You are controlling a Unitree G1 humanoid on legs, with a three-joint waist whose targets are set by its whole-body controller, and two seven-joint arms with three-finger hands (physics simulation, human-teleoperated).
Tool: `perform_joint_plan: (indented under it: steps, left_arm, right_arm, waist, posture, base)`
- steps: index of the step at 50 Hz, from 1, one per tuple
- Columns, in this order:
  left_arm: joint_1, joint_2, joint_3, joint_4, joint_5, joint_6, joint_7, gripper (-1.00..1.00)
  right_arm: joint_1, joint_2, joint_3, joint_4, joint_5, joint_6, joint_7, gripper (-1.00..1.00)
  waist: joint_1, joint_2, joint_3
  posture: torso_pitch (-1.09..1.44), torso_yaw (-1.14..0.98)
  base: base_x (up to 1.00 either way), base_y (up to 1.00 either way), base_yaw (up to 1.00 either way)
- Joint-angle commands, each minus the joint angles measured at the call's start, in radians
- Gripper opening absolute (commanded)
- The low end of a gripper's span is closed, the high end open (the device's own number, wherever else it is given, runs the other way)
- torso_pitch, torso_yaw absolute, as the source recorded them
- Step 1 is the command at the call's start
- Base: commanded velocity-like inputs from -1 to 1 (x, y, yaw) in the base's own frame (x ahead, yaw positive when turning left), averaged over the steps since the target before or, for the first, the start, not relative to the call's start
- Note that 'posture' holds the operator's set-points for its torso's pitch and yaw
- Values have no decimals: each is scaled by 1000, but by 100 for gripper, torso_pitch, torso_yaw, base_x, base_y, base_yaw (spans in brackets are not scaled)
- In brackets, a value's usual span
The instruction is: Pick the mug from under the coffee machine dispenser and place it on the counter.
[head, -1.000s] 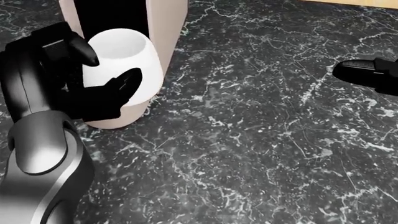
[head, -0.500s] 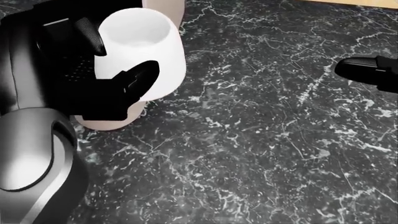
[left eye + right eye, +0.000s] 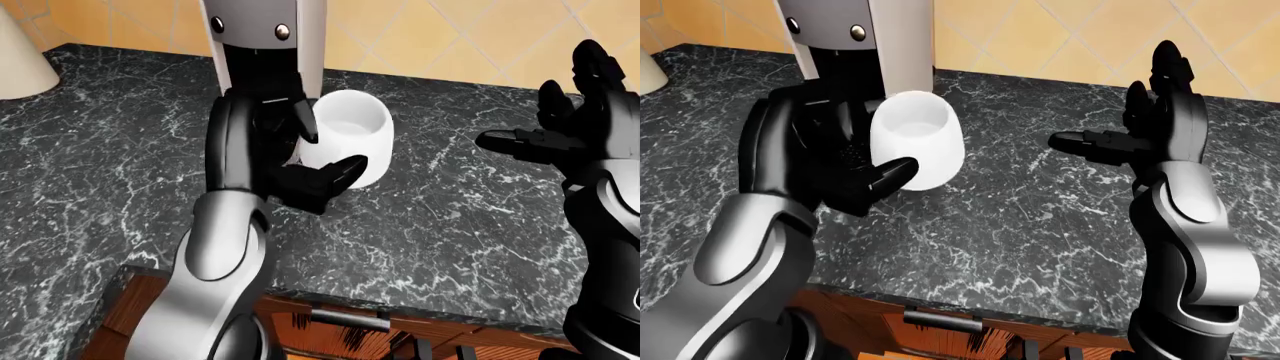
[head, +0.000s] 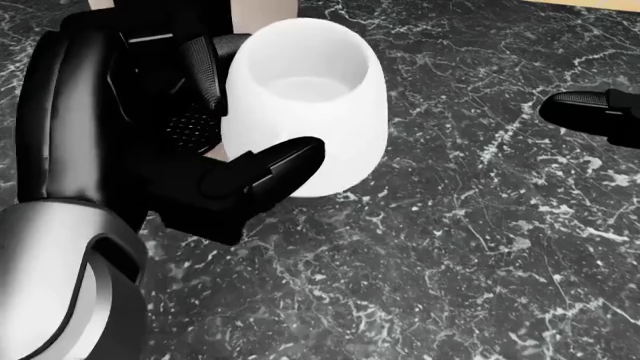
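Observation:
My left hand [image 4: 215,124] is shut on the white mug [image 4: 305,105] and holds it above the dark marbled counter [image 4: 480,247], to the right of the coffee machine [image 3: 262,37]. The mug is upright and empty; it also shows in the left-eye view [image 3: 352,142] and the right-eye view [image 3: 918,146]. The machine's dispenser bay [image 3: 258,71] is mostly hidden behind my left hand. My right hand [image 3: 1135,127] is open, fingers spread, raised over the counter at the right, well apart from the mug.
A yellow tiled wall [image 3: 450,37] runs along the counter's top edge. A pale rounded object [image 3: 22,56] stands at the upper left. The counter's near edge with wooden cabinet fronts [image 3: 340,334] lies at the bottom.
My left hand has carried the mug out from under the dispenser, to the right and up toward the camera. The right hand has stayed where it was.

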Motion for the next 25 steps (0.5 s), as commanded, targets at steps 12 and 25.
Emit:
perform_joint_plan:
  steps: [12, 25]
  left_arm:
    - [14, -57, -27, -12, -133, -91, -13, -100]
    - [75, -32, -117, -10, -131, -106, -93, -100]
  right_arm:
    - [-23, -15, -16, -37, -3, -24, 0, 100]
    - [-22, -16, -18, -39, 0, -23, 1, 100]
  waist:
    - [3, -11, -25]
    - [7, -13, -27]
  posture:
    - [0, 0]
    - [0, 0]
  base:
    - [0, 0, 0]
    - [0, 0, 0]
